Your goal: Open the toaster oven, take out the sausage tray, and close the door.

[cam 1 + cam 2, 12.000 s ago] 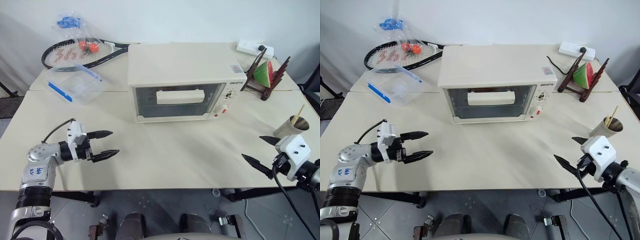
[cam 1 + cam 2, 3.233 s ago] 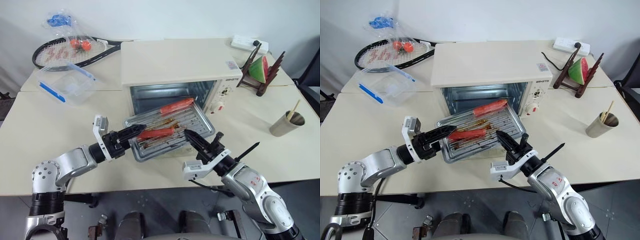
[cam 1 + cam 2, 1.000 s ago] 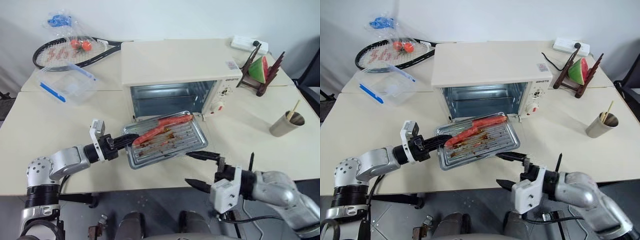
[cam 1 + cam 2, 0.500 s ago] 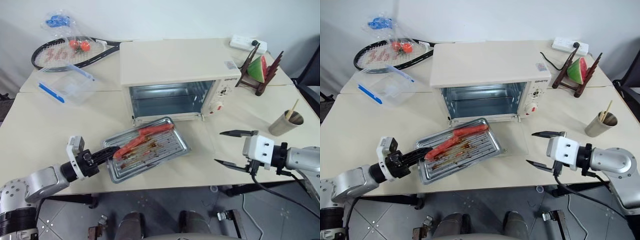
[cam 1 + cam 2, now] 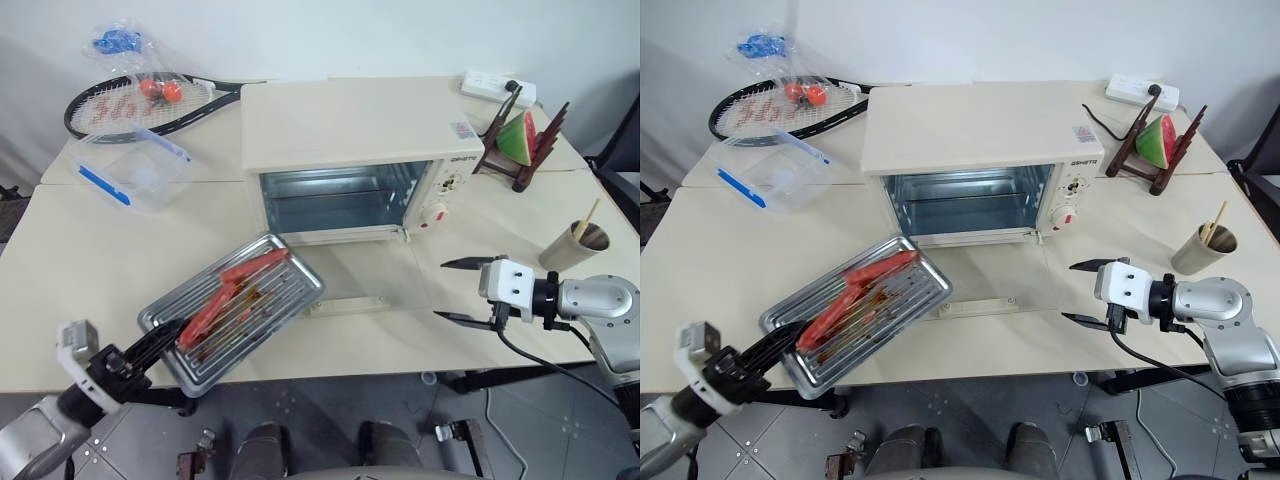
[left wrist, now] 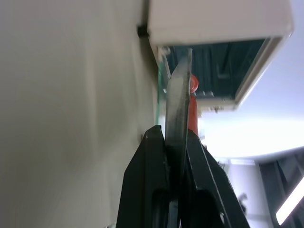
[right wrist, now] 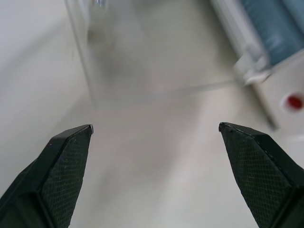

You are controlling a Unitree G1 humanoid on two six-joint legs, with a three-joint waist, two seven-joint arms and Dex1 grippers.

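Observation:
The cream toaster oven (image 5: 350, 125) stands at mid-table with its cavity showing. Its glass door (image 5: 345, 303) lies flat on the table in front of it. The silvery sausage tray (image 5: 240, 305) carries two red sausages (image 5: 255, 268) and sits left of the door, its near corner past the table's front edge. My left gripper (image 5: 163, 342) is shut on that corner's rim; in the left wrist view the fingers (image 6: 154, 156) pinch the tray's edge (image 6: 178, 95). My right gripper (image 5: 440, 290) is open and empty to the right of the door, above the table.
A tennis racket (image 5: 140, 100) and a clear plastic box with blue trim (image 5: 140, 170) lie at the back left. A watermelon slice on a wooden stand (image 5: 520, 140), a power strip (image 5: 490, 88) and a paper cup with a stick (image 5: 578, 245) are on the right.
My left gripper has drawn the tray left and back from the oven's front to the table's front edge. The right gripper has swung right and away from the front edge, still open.

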